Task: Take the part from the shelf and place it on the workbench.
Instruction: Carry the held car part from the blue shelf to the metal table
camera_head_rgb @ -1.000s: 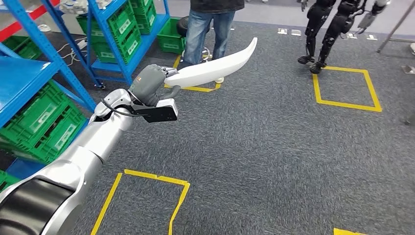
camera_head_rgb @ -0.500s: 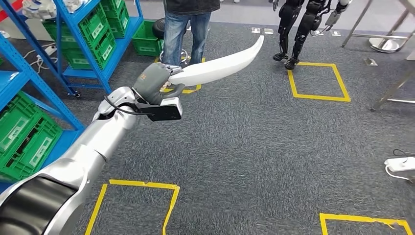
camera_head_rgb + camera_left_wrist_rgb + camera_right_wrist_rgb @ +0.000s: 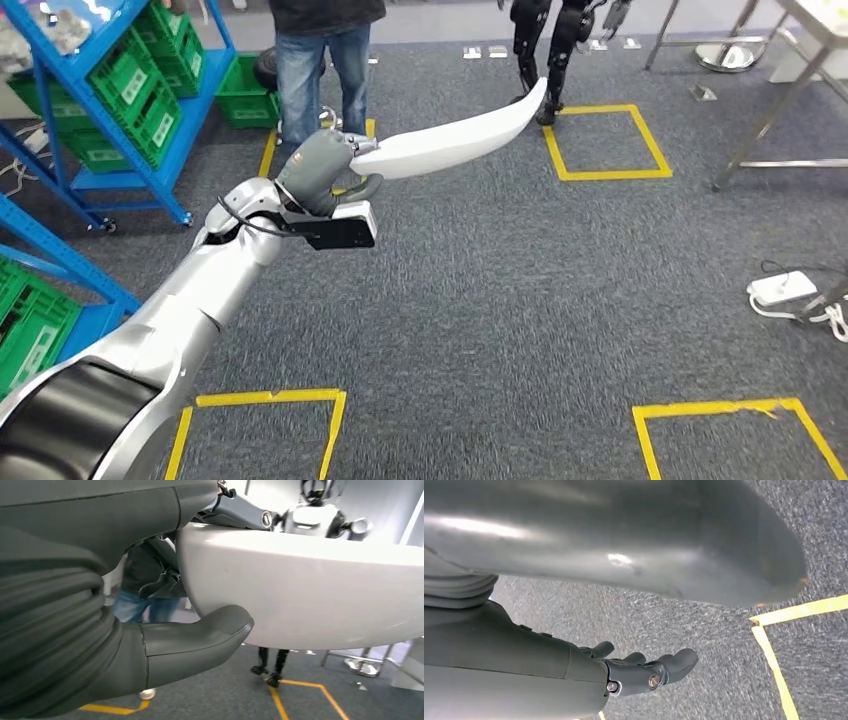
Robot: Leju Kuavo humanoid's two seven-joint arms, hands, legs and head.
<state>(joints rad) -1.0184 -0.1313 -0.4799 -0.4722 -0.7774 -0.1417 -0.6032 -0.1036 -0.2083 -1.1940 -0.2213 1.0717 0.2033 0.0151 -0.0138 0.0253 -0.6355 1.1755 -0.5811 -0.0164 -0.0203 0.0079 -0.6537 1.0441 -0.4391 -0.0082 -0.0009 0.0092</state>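
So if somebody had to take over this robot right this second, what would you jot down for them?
Left hand: grips the white curved part at its thick end, held out in front above the carpet; the thumb presses on its underside.
Right hand: holds nothing, fingers loosely apart, hanging over the grey carpet.
Done: the part is off the blue shelf, which stands to the robot's left.
Left: carry the part to the workbench and set it down. A metal table leg shows far right, possibly the bench. A person stands ahead, close to the part's path.
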